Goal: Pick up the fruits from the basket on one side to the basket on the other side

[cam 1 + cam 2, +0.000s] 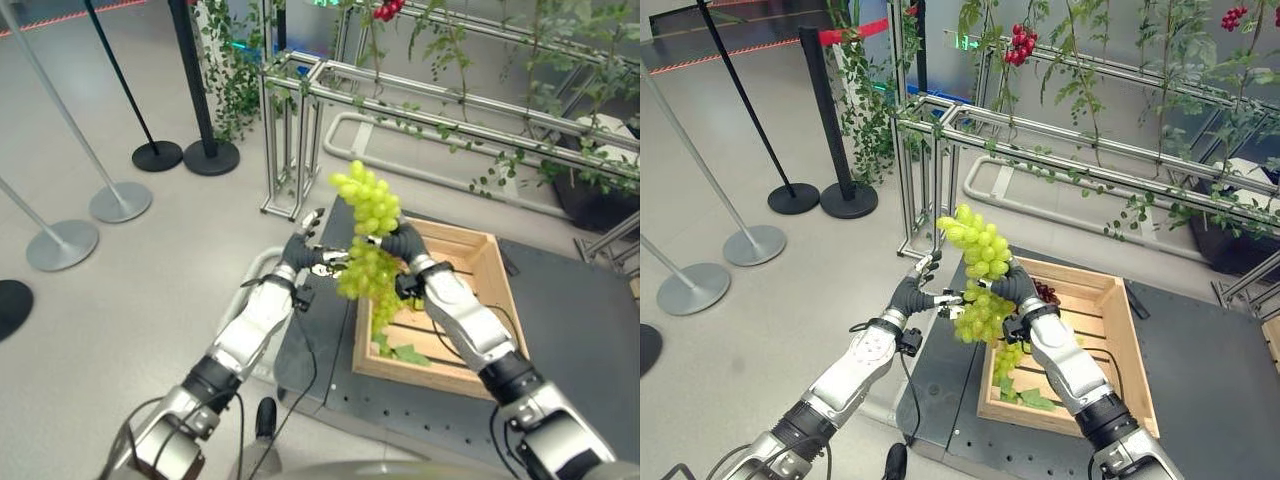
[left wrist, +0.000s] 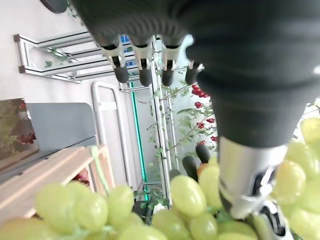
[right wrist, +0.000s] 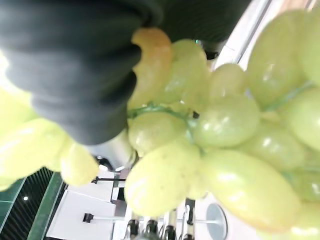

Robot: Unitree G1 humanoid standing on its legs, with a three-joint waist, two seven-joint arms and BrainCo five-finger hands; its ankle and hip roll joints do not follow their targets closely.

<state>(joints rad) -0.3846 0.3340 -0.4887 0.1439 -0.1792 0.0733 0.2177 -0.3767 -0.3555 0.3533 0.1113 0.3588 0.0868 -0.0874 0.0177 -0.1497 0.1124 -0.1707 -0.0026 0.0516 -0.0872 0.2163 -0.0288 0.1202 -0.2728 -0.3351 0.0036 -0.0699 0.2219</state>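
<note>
Transfer of the green grape bunch (image 1: 366, 240) is the step in hand: the bunch is held up in the air between the two hands, above the left edge of the wooden crate (image 1: 487, 268), which serves here as the source basket. The right hand (image 1: 402, 243) is closed around the upper part of the bunch, grapes being pressed against its dark cover in the right wrist view. The left hand (image 1: 308, 256) is brought up against the bunch from the left; in the left wrist view its fingers (image 2: 145, 75) are seen extended and relaxed above the grapes, while its thumb lies against them, so no firm grip by this hand is judged. Inside the crate, green leaves (image 1: 402, 352) and a little dark red fruit (image 1: 1045, 292) are seen, the latter at the far end just behind the right hand.

A handover from right to left appears to be under way. The next move calls for the left fingers to be curled around the stem or the upper grapes before the right hand is released, and then for the bunch to be carried leftward. A receiving basket on the left cannot be seen in these views, only the grey platform (image 1: 320, 330) and the floor (image 1: 120, 290).
</note>
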